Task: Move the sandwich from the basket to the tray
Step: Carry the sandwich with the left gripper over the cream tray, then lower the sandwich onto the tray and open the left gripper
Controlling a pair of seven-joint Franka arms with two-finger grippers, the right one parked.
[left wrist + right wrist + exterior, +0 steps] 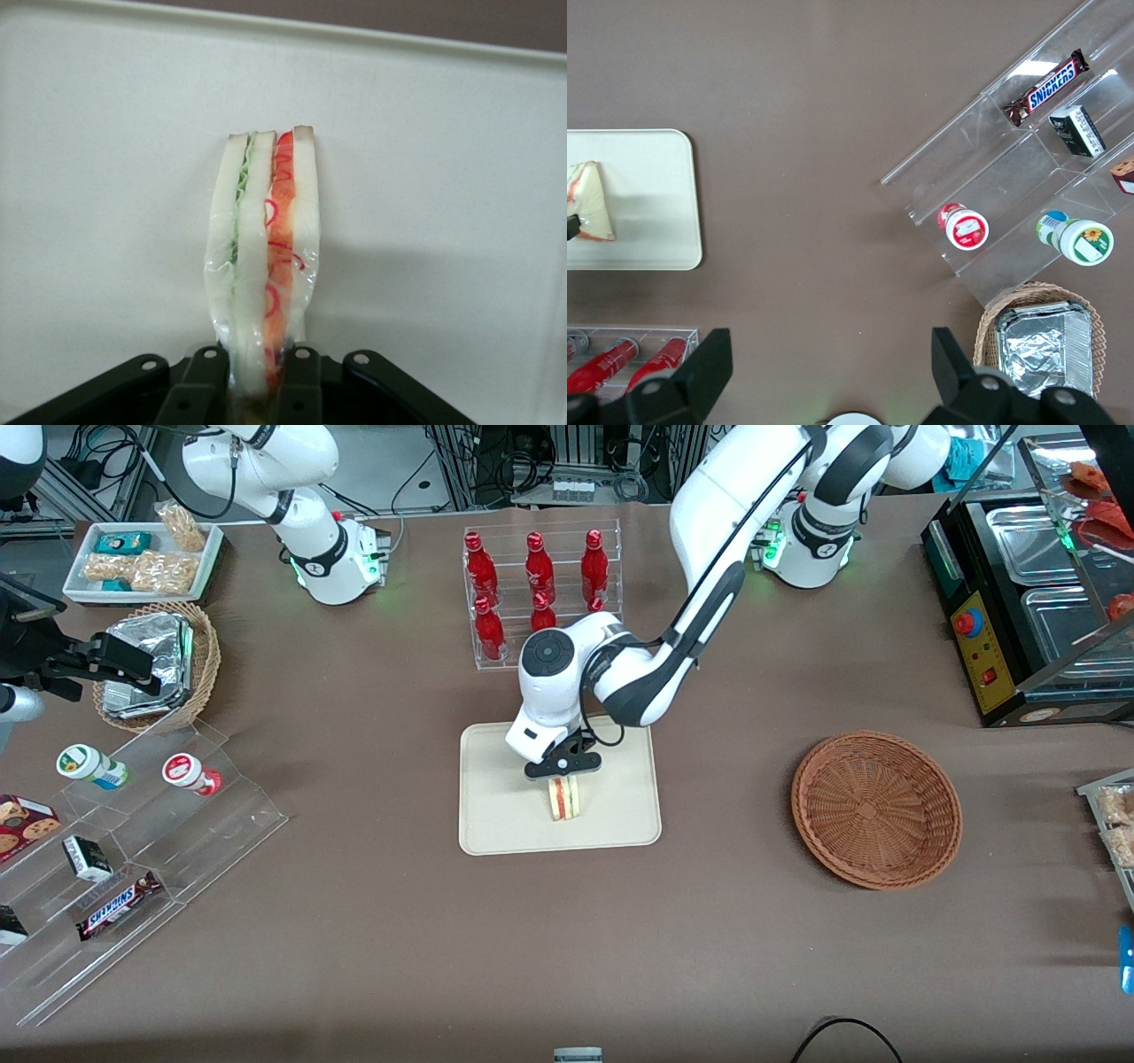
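Your gripper (562, 778) is clamped tight on the sandwich (562, 799), holding it on edge with its filling side up, low over the middle of the tray (496, 815); the basket (875, 808) sits at the tray's three o'clock

Bright, even overhead light, soft shadows, all views fairly sharp

Front camera: high, overlooking my whole table. Left wrist: close on the flat cream-beige plastic tray (461, 177), probably looking steeply downward; right wrist shares it (656, 195).
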